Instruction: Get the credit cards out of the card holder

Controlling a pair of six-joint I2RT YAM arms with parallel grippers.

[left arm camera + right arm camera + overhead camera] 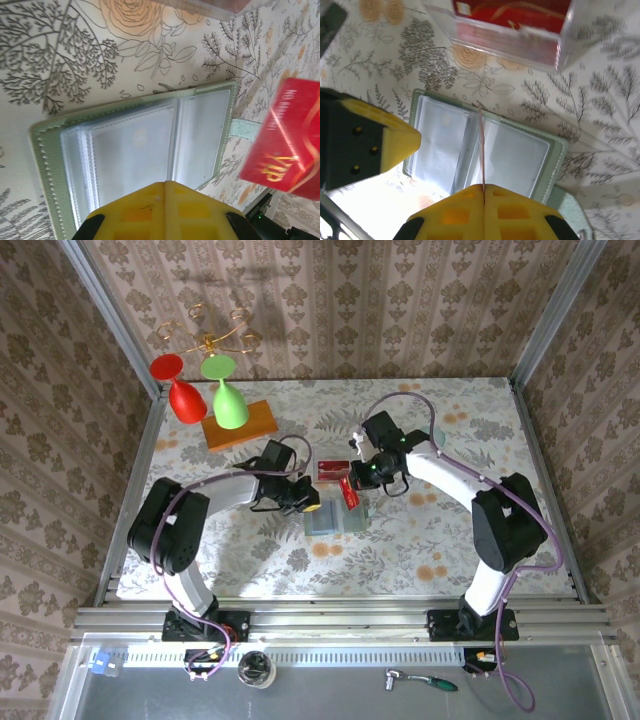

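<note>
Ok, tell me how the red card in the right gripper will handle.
Probably stiff: the red card runs as a straight edge-on line out of the shut right gripper, with no droop. Likely light, being so thin. Its face looks glossy in the left wrist view, so it could slip or pivot in the pinch.

Green goblet [229,405], hanging above orange block [258,423]

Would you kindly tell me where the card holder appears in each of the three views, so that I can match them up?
Top external: the card holder lies open at the centre of the table.
Left wrist: it lies open across the middle, clear pockets facing up.
Right wrist: it lies open at the centre.
Shared landmark: the red card pinched in the right tool, close by the holder.
</note>
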